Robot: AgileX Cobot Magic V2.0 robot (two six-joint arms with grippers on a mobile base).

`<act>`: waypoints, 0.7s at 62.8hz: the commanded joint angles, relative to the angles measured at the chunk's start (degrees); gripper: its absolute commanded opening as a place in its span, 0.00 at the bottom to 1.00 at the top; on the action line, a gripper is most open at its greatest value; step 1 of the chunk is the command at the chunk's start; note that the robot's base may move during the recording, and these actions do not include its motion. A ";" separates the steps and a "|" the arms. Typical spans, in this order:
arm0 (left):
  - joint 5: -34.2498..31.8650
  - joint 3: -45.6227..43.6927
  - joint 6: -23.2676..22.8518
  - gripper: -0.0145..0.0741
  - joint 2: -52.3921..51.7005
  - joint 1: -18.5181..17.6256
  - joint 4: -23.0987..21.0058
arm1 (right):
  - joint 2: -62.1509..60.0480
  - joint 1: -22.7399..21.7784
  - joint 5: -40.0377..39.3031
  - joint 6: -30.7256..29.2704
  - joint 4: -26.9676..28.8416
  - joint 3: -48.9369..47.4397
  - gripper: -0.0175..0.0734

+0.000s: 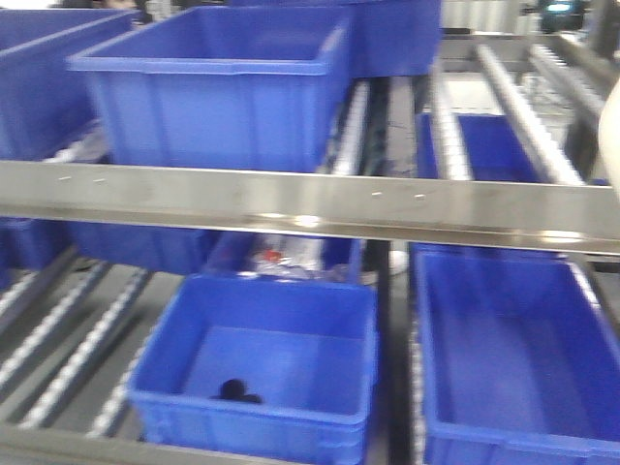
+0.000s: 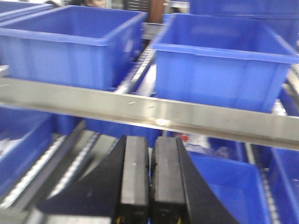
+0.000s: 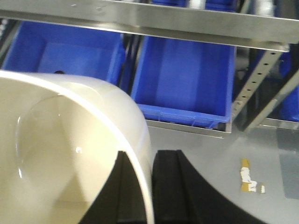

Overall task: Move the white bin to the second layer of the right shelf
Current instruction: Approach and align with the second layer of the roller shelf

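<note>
Right tool (image 3: 142, 186) pinches white bin (image 3: 70, 154) by its wall, carrying it low before the rack's front lip (image 3: 140, 18), presumably for lifting onto the roller tracks (image 1: 513, 107). Left tool (image 2: 149, 182) pressed together, empty.

Each tool (image 2: 150, 186) has two matte black wedge-shaped fingers (image 3: 170, 186).

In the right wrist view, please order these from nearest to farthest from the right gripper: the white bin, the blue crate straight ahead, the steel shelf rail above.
1. white bin, clamped at the right gripper, left side.
2. blue crate, ahead on the lower level.
3. steel shelf rail, at top, beyond.
</note>
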 commanded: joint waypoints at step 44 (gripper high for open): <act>-5.00 1.61 -0.30 0.26 -1.09 -0.36 -0.05 | 0.14 -0.06 -5.00 0.07 -0.14 -1.80 0.25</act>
